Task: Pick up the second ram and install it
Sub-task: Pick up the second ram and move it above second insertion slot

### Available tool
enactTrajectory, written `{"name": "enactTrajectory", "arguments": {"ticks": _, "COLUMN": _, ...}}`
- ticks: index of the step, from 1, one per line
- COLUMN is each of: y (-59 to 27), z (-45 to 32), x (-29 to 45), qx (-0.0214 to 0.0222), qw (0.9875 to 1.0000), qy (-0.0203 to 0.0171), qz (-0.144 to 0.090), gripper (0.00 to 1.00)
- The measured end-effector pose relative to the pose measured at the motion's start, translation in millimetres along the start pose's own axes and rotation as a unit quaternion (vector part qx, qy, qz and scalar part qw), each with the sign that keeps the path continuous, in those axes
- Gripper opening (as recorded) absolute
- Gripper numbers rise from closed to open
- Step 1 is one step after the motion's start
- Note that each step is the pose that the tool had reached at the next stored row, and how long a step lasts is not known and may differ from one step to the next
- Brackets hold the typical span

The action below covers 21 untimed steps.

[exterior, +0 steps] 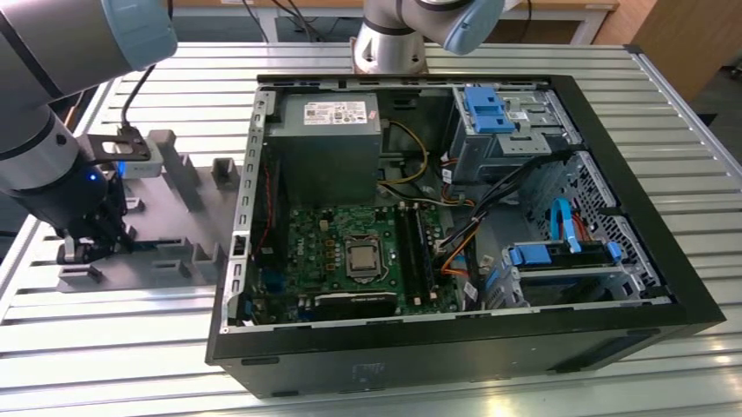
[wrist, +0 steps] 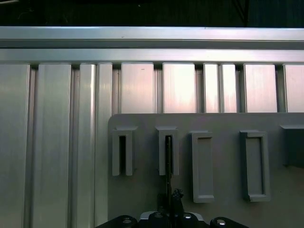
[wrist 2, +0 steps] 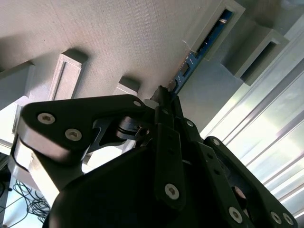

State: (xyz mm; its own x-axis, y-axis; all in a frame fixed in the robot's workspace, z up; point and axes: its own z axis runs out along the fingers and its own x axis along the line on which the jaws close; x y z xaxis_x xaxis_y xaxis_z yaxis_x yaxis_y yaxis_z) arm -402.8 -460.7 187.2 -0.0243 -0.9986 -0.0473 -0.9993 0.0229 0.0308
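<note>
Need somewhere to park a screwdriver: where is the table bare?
Bare slats lie on the table at the exterior view's right of the computer case, and between the grey fixture and the table's near edge. Crowded: the case's inside, and the fixture, where the gripper grips the second ram.

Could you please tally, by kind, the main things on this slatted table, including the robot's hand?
Computer case: 1
Green motherboard: 1
Grey fixture: 1
Ram stick standing in the fixture: 1
Robot hand: 1
Total: 5
</note>
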Motion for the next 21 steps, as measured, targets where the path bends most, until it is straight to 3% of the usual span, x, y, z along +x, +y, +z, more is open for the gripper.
{"name": "enactTrajectory", "arguments": {"ticks": 21, "y": 0.0, "z": -1.5, "x": 0.9, "qx": -0.0004, "qw": 1.0000, "qy": 0.0007, "qz": -0.008, "gripper": 0.14}}
